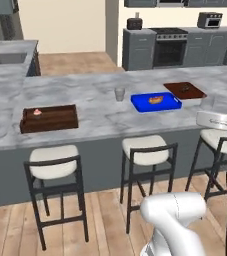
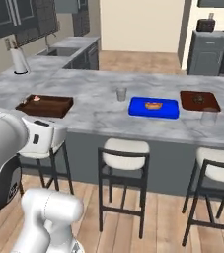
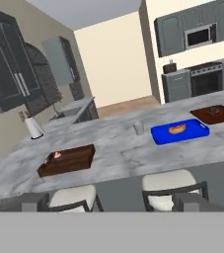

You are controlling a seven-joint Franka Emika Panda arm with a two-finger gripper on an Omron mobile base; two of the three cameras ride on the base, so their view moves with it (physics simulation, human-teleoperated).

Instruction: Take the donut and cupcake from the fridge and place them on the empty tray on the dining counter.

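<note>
Gripper: we see our two dark fingertips (image 3: 34, 201) at the bottom of the hand view, set wide apart with nothing between them; the pincer (image 3: 111, 202) is fully open and holds nothing.
Tray: the dark brown wooden tray (image 1: 55, 121) lies on the dining counter (image 1: 100, 117), at about 10 o'clock from our arm in the left base view.
Cupcake: the pink-topped cupcake (image 1: 37, 113) sits inside the tray at its far left corner.
Donut: we cannot make it out with certainty; a small dark thing lies on the brown board (image 1: 185, 90) at 1 o'clock, too small to name.
Blue tray: a blue tray (image 1: 155, 101) with an orange-brown food item in it lies between the wooden tray and the brown board.
Glass: a clear glass (image 1: 119, 94) stands just left of the blue tray.
Second glass: another glass (image 2: 208, 116) stands near the counter's front edge by the brown board.
Stools: three white-cushioned stools (image 1: 148, 165) stand along the counter's near side, between us and the counter.
Paper towel roll: it (image 2: 18, 61) stands at 10 o'clock by the sink (image 2: 61, 51).
Background: stove (image 1: 170, 47) and microwave (image 1: 209, 20) at 1 o'clock, well apart from the counter.
</note>
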